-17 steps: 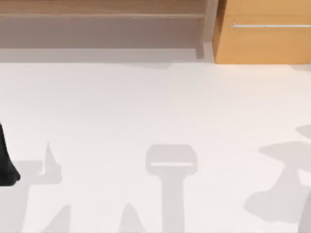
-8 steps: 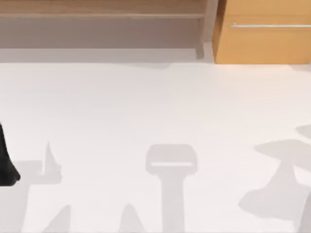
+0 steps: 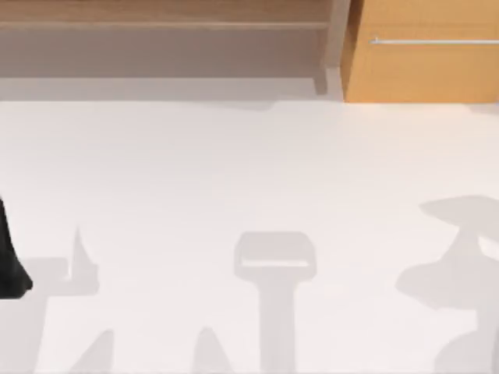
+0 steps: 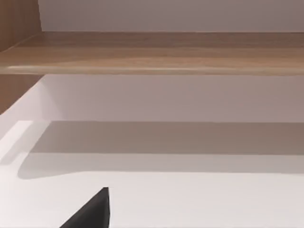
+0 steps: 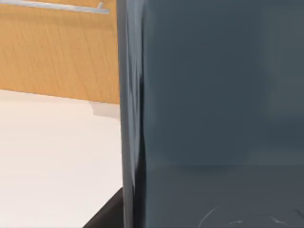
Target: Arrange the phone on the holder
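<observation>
- Left arm (image 3: 11, 257): a dark shape at the worktop's (image 3: 234, 171) left edge, far from the cabinet (image 3: 421, 70); whether its tool is apart or together I cannot tell.
- Phone (image 5: 213, 109): upright, right against the right wrist camera, the cabinet behind it. It looks stiff, glossy, likely slippery and scratch-prone; gripping across the long edges seems safest.
- Right tool: state cannot be told.

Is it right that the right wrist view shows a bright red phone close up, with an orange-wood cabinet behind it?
Not quite. In the right wrist view the phone is dark grey-blue, not bright red. It does sit close up, with the orange-wood cabinet behind it.
</observation>
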Tool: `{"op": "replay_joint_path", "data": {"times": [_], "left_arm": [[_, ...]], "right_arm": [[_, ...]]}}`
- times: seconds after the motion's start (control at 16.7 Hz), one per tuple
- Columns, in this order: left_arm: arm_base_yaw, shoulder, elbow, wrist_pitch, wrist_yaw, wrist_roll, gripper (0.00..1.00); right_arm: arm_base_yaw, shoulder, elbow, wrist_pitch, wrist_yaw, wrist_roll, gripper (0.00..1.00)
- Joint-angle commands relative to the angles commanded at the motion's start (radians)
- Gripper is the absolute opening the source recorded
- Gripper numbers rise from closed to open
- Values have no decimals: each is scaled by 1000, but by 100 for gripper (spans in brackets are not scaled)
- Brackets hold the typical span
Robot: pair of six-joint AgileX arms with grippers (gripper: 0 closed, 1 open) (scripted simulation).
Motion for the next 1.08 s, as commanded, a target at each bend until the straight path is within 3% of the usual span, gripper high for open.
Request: {"op": "replay_joint_path", "data": {"times": [0.3, 1.08], "left_arm": [[0, 0, 0, 0, 0, 0, 100], [0, 0, 0, 0, 0, 0, 100]], "right_arm": [[3, 15, 2, 15, -4, 9, 0], [3, 15, 2, 15, -4, 9, 98]]}}
